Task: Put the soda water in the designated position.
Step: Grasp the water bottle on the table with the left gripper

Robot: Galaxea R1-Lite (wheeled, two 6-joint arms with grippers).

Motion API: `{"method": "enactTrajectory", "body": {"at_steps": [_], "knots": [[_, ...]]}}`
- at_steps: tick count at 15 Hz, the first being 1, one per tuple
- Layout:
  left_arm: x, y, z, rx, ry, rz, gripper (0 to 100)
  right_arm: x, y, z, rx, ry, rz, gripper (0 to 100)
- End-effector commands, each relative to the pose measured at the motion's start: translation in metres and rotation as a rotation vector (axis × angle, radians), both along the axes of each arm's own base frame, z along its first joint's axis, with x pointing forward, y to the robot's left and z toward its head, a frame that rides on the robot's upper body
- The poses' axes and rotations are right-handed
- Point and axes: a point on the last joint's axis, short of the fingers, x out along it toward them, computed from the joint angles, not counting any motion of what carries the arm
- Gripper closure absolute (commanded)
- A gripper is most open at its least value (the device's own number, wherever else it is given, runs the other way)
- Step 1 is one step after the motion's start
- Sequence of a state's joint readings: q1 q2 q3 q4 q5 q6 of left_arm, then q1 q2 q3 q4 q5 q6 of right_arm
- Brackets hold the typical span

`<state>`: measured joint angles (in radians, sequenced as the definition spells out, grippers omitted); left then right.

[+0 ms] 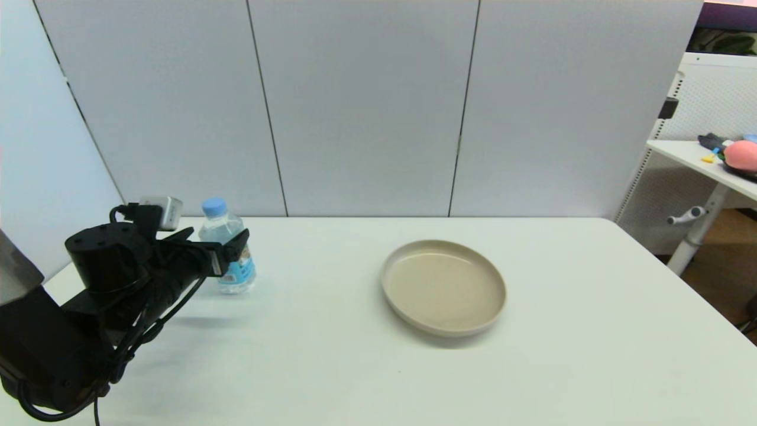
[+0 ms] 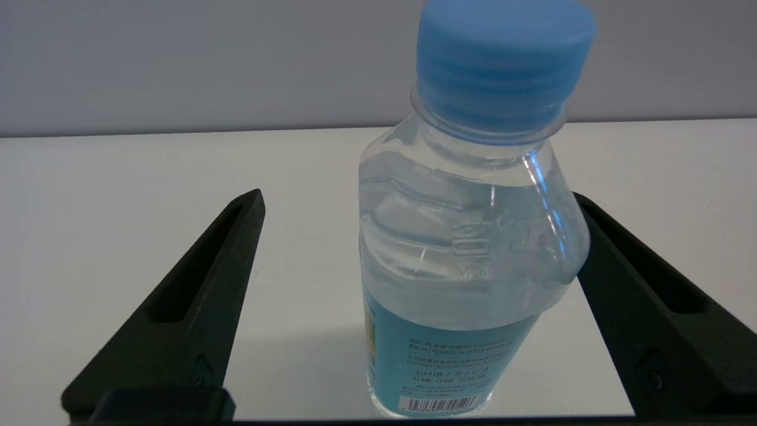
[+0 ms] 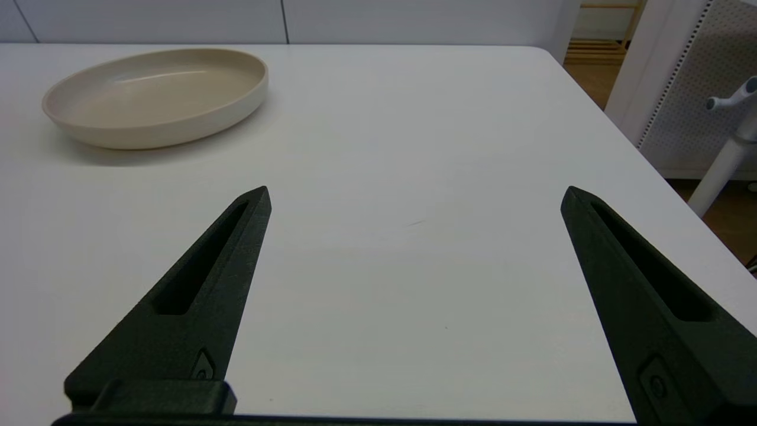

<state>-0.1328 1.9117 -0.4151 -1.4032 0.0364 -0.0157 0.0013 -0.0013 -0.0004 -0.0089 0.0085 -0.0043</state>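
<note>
White table (image 1: pixel 366 367), grey partition behind; soda water (image 1: pixel 227 248) upright at approx 9 o'clock of beige plate (image 1: pixel 443 287), well apart. Left gripper (image 2: pixel 414 248) spread wide around bottle, off-centre, one finger at its shoulder, not yet clamped; right gripper (image 3: pixel 414 201) parked open at 3 o'clock side. Pre-grasp step: next prob. centre, close on body, lift, carry w/o tipping.

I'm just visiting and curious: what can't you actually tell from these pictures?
- Head view: the left gripper covers part of the bottle, so any contact is unclear.
- Left wrist view: the bottle's base is cut off by the edge; the label's small print is too tiny to read.
- Right gripper: missing from the head view, so its place beside the plate is uncertain.
</note>
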Motion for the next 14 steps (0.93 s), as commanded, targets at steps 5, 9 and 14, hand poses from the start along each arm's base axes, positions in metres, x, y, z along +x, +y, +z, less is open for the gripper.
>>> {"method": "enactTrajectory", "body": {"at_steps": [5,9,14], "knots": [[0.012,-0.007,-0.017,-0.034,0.019,-0.01,0,0.0,0.0,0.0,0.0,0.0,0.001,0],[0.016,-0.007,-0.02,-0.033,0.022,-0.009,0,0.0,0.0,0.0,0.0,0.001,0.001,0],[0.017,-0.005,-0.021,-0.034,0.017,-0.003,0,0.0,0.0,0.0,0.0,0.0,0.001,0]]}}
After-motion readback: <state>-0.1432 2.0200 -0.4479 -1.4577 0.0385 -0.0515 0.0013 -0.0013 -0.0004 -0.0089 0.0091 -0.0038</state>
